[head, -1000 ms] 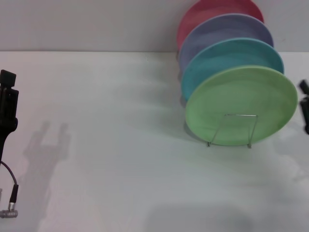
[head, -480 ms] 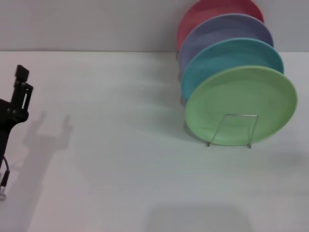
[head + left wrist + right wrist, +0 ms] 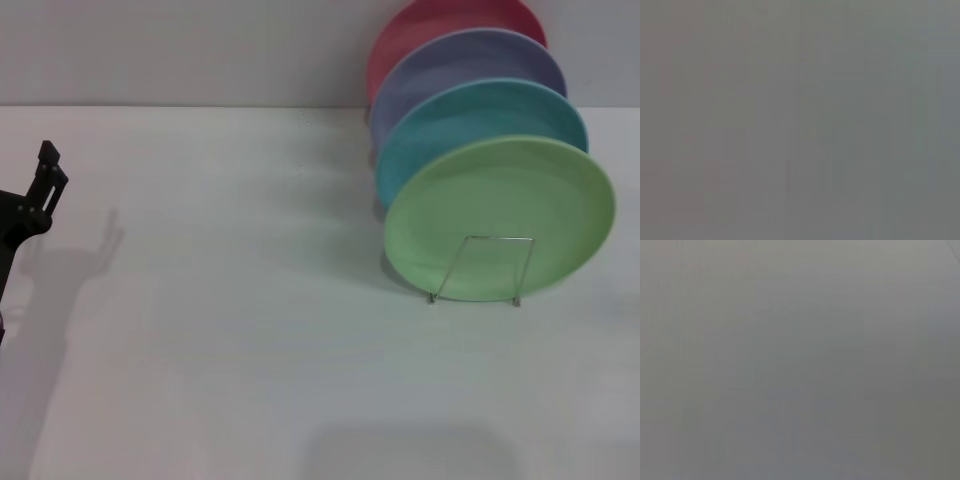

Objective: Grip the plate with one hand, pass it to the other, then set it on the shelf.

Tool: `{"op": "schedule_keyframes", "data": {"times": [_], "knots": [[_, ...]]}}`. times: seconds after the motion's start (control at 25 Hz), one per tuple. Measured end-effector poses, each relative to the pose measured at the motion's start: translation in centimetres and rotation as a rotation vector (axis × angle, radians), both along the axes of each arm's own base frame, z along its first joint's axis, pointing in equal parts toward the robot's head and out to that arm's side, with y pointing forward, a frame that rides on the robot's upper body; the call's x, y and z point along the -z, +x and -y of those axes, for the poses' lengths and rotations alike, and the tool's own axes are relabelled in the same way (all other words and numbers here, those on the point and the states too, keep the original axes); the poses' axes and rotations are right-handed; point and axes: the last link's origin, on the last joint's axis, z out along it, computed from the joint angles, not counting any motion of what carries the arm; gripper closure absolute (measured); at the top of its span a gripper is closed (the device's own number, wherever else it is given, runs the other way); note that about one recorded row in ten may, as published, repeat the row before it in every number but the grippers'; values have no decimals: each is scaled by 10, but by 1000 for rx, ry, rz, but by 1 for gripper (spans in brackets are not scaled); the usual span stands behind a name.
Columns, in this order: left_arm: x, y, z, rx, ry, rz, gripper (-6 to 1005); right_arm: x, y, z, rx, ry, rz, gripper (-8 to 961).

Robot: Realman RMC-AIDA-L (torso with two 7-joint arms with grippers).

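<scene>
The pale green plate (image 3: 500, 205) stands upright at the front of a row, leaning in the thin wire shelf (image 3: 481, 268) at the right of the white table. No gripper touches it. My left gripper (image 3: 46, 168) shows only as a black shape at the far left edge of the head view, well away from the plate. My right gripper is out of view. Both wrist views show only plain grey.
Behind the green plate stand a light blue plate (image 3: 470, 118), a lavender plate (image 3: 460, 65) and a red plate (image 3: 430, 25), all upright in the same row. The white table (image 3: 250, 300) runs from the rack to the left edge.
The right gripper, at the right edge a second ago, has left the view. The left gripper has moved slightly further in from the left edge.
</scene>
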Motion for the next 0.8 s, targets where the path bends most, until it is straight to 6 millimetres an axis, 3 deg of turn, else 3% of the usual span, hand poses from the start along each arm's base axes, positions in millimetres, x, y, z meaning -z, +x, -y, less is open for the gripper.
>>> {"op": "schedule_keyframes", "data": {"times": [0.16,0.4,0.8], "knots": [[-3,0,-5,-16,15,9,174,2,0,-9,17,-1,-6,223],[-4,-1,-5,-20,18,22,175,3,-6,-27,44,5,45,223],[-4,-4,-3,-33,20,28,175,-6,-4,-32,65,51,38,223]]}}
